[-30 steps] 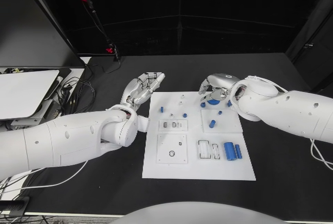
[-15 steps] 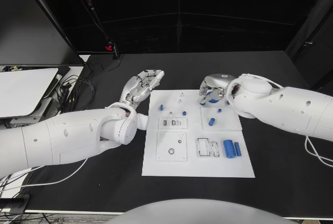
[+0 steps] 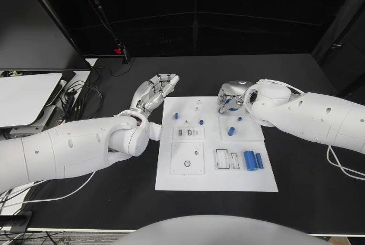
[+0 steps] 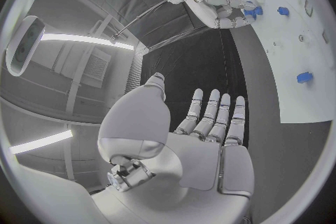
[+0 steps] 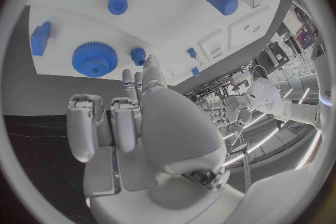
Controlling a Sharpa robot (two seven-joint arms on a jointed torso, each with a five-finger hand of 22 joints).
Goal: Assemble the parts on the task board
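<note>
Movement was slight: right hand (image 3: 232,99) stayed over the board's (image 3: 217,182) far right gears (image 5: 94,58), empty, fingers apart; left hand (image 3: 154,91) stayed flat, released.

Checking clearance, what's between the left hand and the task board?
Bare black table; the head view shows the left hand open beside the task board, not touching it.

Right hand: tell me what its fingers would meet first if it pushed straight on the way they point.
Probably the small blue gear on the task board: the right hand points toward it, with a larger gear alongside. Depth is unclear.
</note>
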